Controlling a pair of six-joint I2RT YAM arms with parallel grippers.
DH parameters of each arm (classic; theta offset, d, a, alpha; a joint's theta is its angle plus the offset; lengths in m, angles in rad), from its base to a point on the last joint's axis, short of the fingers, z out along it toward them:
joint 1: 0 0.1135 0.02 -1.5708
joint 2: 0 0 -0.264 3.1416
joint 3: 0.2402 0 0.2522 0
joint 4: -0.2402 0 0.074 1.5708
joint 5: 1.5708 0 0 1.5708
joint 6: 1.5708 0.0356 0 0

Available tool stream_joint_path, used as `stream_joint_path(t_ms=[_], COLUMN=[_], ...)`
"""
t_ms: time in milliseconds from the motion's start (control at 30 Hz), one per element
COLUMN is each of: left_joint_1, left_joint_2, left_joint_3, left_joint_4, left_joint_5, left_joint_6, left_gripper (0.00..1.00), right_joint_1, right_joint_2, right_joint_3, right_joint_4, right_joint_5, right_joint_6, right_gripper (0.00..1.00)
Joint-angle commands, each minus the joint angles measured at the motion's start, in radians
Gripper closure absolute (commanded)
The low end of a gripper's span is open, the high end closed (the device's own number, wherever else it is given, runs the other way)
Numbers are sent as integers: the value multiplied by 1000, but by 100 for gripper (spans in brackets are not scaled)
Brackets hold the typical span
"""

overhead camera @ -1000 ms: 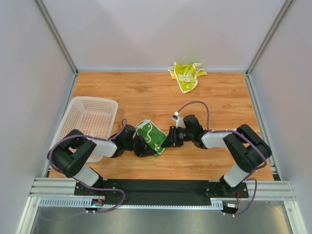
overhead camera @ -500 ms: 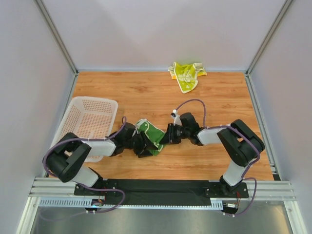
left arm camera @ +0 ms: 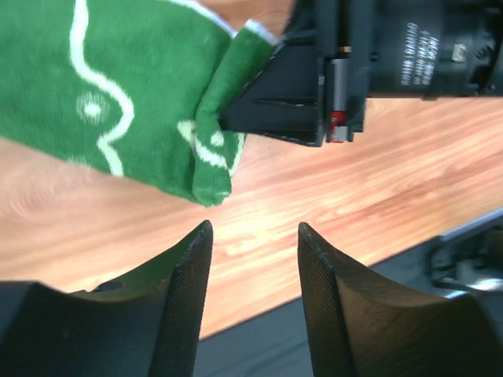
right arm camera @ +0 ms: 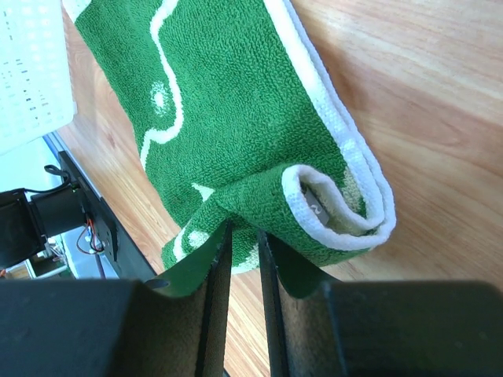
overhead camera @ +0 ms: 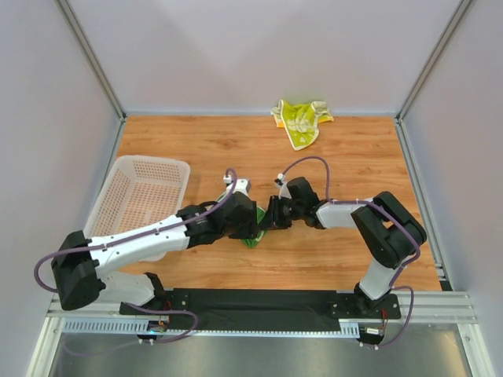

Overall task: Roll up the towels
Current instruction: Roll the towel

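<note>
The white basket stands on the left side of the desk, by the left wall. The left arm reaches past its near right corner to the middle of the desk.

The left gripper is open. Its two ribbed fingers stand apart with only bare wood between them and hold nothing. It hangs above the green towel and does not touch it.

The green towel lies at the middle of the desk, between the two grippers. From above it is almost hidden under them, with only a small green corner showing on the near side. It lies partly folded, with its white-edged right end curled over into a loose loop.

The right gripper comes in from the right, its fingers nearly closed and pinching a raised fold of the green towel at that curled end.

The yellow towel lies crumpled at the far edge of the desk, right of centre, well apart from both grippers.
</note>
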Motion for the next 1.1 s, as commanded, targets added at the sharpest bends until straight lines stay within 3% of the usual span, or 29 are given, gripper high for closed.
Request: stream_joint_path(t_ms=[0,200,633,1067], left_joint_1=[-83,-155,-174,-166], left_joint_2=[78,269,329,354], left_joint_3=[62,134,146,68], left_joint_4=[-71,-20,134,154], left_joint_5=[-195,-222,-96,-251], left_joint_6=[201,283,360,283], left_gripper=[47,49,48,46], right_joint_1=[4,6,6,7], right_joint_2=[-8,-17,0,22], right_joint_3=[22,24,21,22], right_joint_4=[-79,-107,-99,-97], right_joint_5=[66,66,58,46], right_joint_6=[-40,-56,-57,-62], right_gripper=[78,78,78,79])
